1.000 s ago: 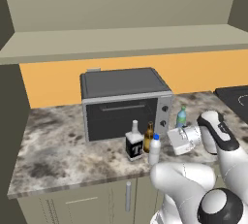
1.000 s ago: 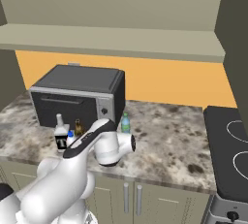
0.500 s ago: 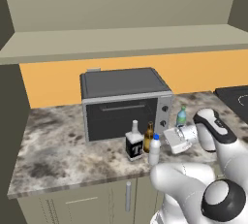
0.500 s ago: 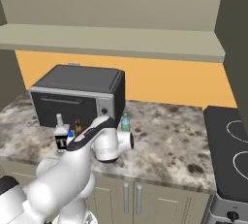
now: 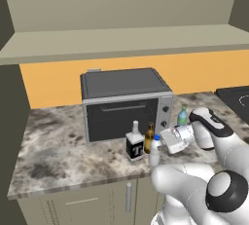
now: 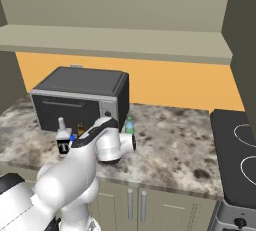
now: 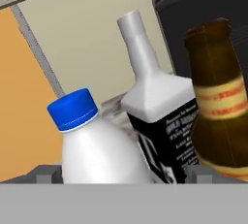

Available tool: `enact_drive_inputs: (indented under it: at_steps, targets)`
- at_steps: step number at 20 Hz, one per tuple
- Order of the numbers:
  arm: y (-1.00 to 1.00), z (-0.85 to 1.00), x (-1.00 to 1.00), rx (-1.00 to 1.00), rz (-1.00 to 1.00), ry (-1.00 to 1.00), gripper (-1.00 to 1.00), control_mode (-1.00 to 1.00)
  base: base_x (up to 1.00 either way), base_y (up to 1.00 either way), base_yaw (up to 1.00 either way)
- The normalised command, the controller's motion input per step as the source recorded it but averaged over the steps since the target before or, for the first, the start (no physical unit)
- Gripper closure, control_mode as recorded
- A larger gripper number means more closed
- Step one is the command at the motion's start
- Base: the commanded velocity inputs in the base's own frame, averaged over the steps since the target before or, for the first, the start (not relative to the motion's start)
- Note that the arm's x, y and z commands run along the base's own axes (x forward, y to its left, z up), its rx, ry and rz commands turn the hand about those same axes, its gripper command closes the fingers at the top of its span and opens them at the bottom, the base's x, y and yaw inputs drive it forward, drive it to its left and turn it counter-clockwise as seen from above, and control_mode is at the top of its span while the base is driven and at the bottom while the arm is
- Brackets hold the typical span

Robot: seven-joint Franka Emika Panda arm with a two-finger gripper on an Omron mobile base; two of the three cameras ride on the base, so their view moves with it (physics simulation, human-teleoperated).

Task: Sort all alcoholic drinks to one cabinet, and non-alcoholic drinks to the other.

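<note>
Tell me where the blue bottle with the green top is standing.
The blue green-topped bottle stands on the counter off the toaster oven's right front corner, behind the gripper.

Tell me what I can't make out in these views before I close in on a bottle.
- Blue bottle: left base view, its lower part is hidden behind the gripper.
- Beer bottle: right base view, mostly behind the arm.
- Blue-capped bottle: hand view, its base is cut off at the bottom.
- Square bottle: hand view, label print too small to read.
- Pincer: hand view, which bottle it lines up with is unclear.
</note>
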Motion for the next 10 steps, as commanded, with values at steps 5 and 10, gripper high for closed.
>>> enact_drive_inputs:
  at_steps: [5,10]
  targets:
    - [0.25,-0.15,0.00,0.00,0.00,0.00,1.00,-1.00,0.00,0.00,0.00]
    - [0.11,-0.02,-0.02,0.00,-0.07,-0.01,1.00,-1.00,0.00,0.00,0.00]
